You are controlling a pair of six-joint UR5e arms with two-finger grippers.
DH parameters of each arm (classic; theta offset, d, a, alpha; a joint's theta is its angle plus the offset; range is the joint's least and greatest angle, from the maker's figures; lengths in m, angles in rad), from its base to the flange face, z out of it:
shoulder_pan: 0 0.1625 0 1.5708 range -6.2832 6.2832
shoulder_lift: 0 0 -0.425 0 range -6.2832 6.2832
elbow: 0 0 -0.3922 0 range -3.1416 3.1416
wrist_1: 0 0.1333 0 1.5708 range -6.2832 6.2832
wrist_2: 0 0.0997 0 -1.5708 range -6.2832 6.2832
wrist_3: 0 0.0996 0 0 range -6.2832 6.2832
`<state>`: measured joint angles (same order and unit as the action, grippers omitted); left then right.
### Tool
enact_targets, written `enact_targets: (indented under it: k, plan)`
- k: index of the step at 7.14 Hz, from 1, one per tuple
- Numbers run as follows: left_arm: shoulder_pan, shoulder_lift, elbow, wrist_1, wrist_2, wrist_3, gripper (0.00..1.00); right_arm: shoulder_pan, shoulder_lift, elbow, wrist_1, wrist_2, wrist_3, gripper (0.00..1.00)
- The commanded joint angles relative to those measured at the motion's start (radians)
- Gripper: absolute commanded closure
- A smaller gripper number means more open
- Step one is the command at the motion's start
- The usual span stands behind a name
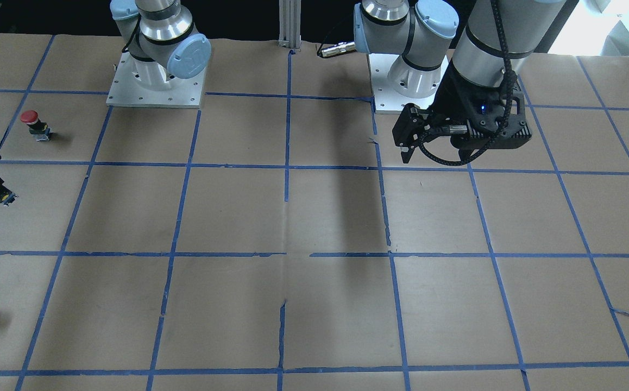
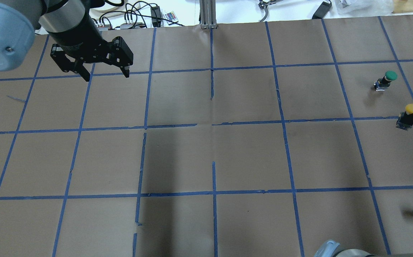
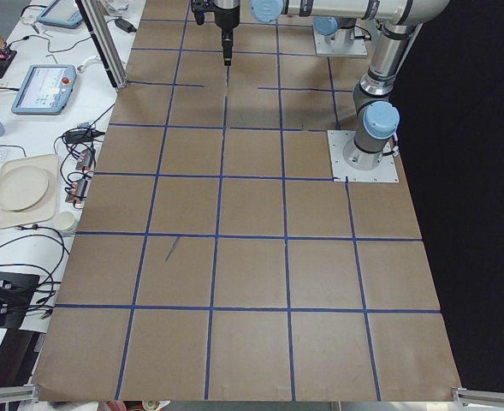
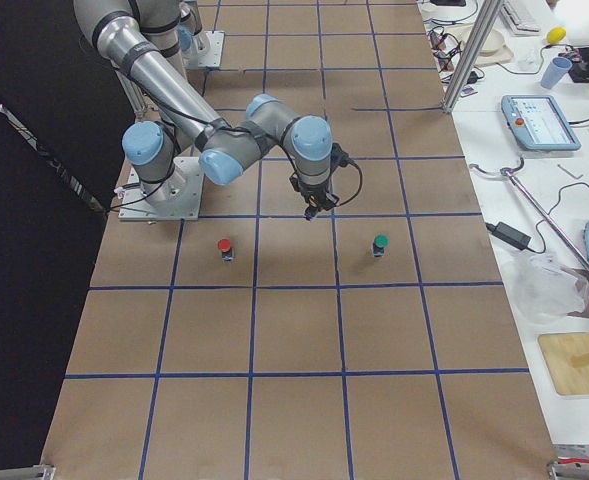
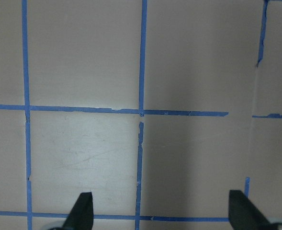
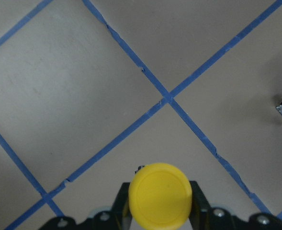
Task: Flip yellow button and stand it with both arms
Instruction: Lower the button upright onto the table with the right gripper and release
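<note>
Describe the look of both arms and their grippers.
The left arm and right arm are silver-grey tubes with light blue round joint caps. The left gripper and right gripper are black, each with two fingers. A black ribbed cable runs down the left arm's wrist.

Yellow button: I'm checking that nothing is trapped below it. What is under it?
Below the yellow button, held in the right gripper, the right wrist view shows the brown paper table and blue tape. The button itself hides the spot directly beneath.
</note>
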<state>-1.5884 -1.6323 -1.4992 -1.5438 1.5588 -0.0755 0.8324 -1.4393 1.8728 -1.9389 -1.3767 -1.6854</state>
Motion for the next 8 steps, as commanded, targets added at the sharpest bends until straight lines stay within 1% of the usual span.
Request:
enact_targets:
  k: [1,4,5,6,7,8]
  plan:
    - [0.001,0.000,0.004,-0.002,0.000,-0.003,0.00,-0.024,0.077,0.002,-0.069,0.008,-0.143,0.94]
    - [0.004,-0.003,0.004,-0.002,0.010,-0.001,0.00,-0.029,0.148,0.000,-0.080,0.010,-0.209,0.92]
    - [0.004,-0.003,0.002,-0.001,0.014,-0.001,0.00,-0.029,0.154,0.000,-0.104,0.008,-0.211,0.92]
    - [0.004,-0.001,0.002,-0.002,0.015,0.000,0.00,-0.029,0.157,0.002,-0.104,0.007,-0.211,0.90]
    - [0.001,0.006,0.004,-0.007,0.024,0.000,0.00,-0.029,0.166,0.002,-0.109,0.007,-0.212,0.77]
    - [-0.001,0.021,-0.010,-0.022,0.035,0.000,0.00,-0.029,0.184,0.000,-0.109,0.007,-0.211,0.75]
